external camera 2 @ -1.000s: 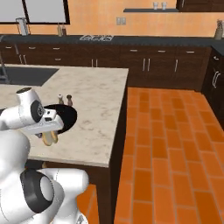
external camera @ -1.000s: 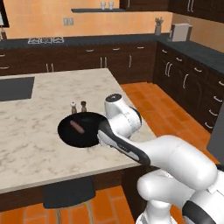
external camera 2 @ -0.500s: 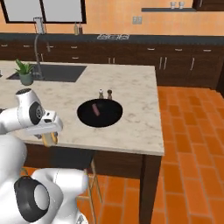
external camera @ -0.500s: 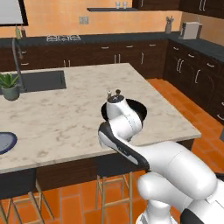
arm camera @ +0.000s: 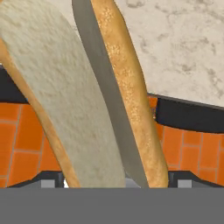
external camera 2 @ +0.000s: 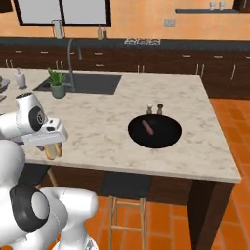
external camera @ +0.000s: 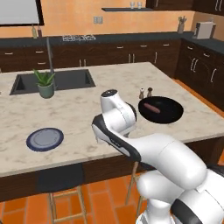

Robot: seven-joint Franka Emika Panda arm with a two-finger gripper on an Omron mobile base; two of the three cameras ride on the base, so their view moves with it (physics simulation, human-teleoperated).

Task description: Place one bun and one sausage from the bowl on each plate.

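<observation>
One bun between the fingers

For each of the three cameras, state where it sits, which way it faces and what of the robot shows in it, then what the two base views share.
Left base view: behind the arm's left, facing across the island; white arm in the foreground, blue plate left.
Right base view: behind its right, facing the island; gripper holds a bun off the counter edge.
Hand view: on the hand, along the bun, over the counter edge and orange floor.
Shared: black bowl with one sausage, sink, potted plant.
</observation>
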